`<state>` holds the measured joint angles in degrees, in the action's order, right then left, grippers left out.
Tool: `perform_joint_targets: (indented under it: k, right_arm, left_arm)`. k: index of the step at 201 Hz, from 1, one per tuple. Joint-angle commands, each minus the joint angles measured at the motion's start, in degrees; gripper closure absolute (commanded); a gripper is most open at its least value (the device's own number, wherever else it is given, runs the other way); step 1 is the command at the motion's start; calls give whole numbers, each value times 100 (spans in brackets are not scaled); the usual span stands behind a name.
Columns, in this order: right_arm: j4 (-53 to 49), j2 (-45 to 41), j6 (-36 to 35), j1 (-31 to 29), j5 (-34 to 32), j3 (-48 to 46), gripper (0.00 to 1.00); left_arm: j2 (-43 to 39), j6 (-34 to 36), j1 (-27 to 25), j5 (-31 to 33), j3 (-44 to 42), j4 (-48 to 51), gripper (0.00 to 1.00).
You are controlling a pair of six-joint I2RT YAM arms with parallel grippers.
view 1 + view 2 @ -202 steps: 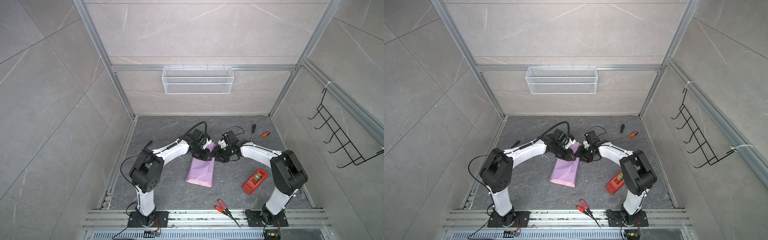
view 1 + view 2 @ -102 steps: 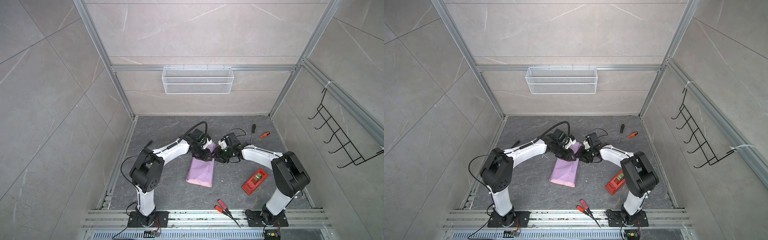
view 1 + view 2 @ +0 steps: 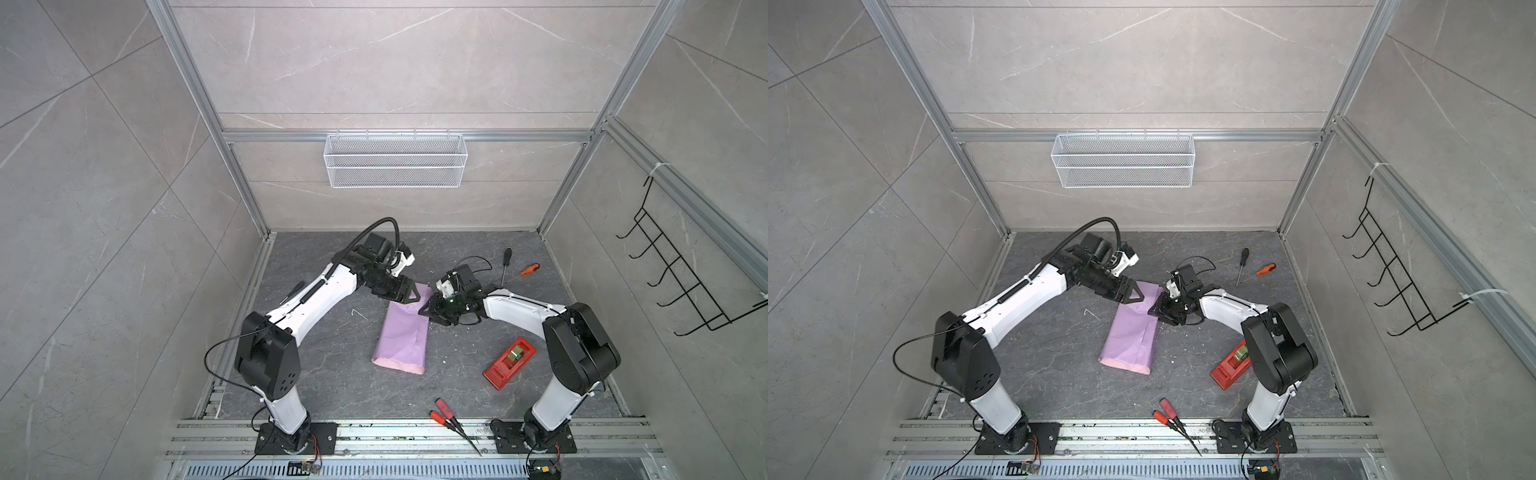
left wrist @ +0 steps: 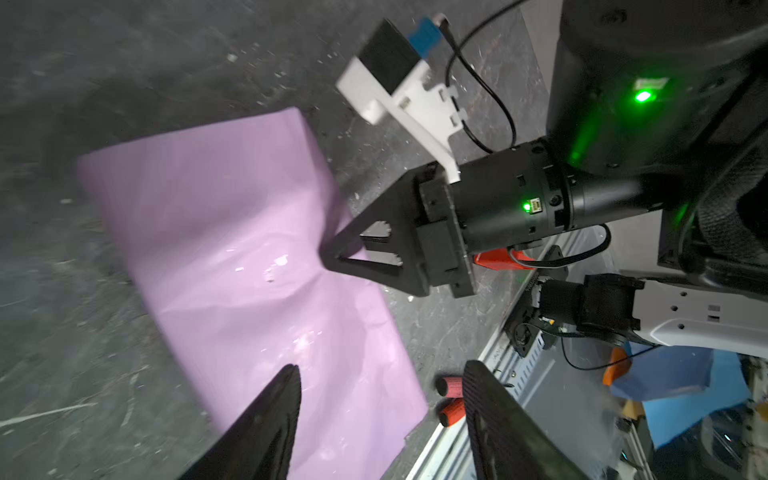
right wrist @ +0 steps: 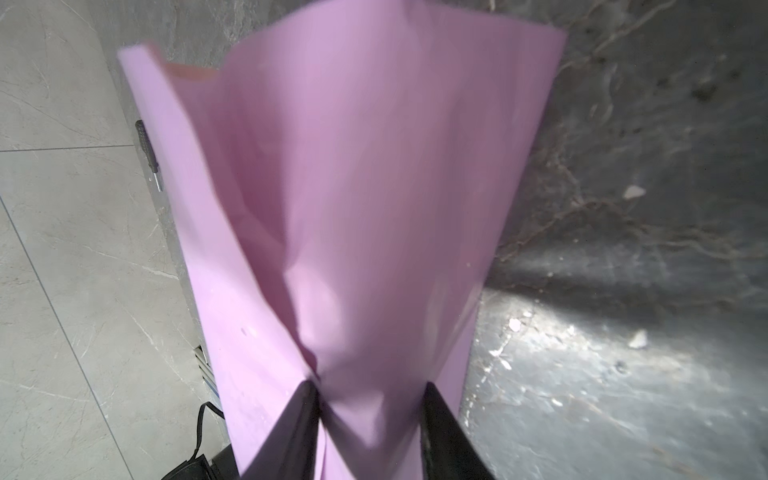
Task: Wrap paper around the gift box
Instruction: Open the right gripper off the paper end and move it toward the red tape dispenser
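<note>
Right wrist view: the paper (image 5: 374, 166) is pinched between the jaws of the right gripper (image 5: 369, 386); the fold should be drawn taut and kept low so nothing is torn. In a top view the left gripper (image 3: 411, 292) is held spread and empty at the paper's 12 o'clock end, the right at 2 o'clock. The gift box is hidden.

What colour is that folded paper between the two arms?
Lilac-purple paper, pale pink strip at its near end; best seen in a top view.
</note>
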<state>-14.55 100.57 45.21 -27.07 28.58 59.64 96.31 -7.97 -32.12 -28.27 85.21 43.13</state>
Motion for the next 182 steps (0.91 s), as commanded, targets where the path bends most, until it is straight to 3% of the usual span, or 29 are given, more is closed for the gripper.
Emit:
perform_joint_targets:
  k: [1,7,73,118,154,182]
  right_arm:
    - [-990,569,-153,-149,-696,-365,63]
    - [-981,569,-145,-149,-696,-365,63]
    - [-914,601,-144,-157,-612,-262,63]
    - [-912,558,-127,-191,-547,-103,62]
    - [-1093,230,-93,-189,-518,87,50]
    - [-2021,-449,-272,-22,-1052,356,39]
  left_arm:
    - [-48,463,109,624,-571,0,32]
    - [-27,481,109,670,-678,-44,28]
    - [534,267,-76,1090,-1122,-444,18]
    - [705,215,-332,1243,-1422,-600,6]
    - [731,117,-339,1291,-1669,-758,4]
    - [740,118,-339,1333,-1727,-813,4]
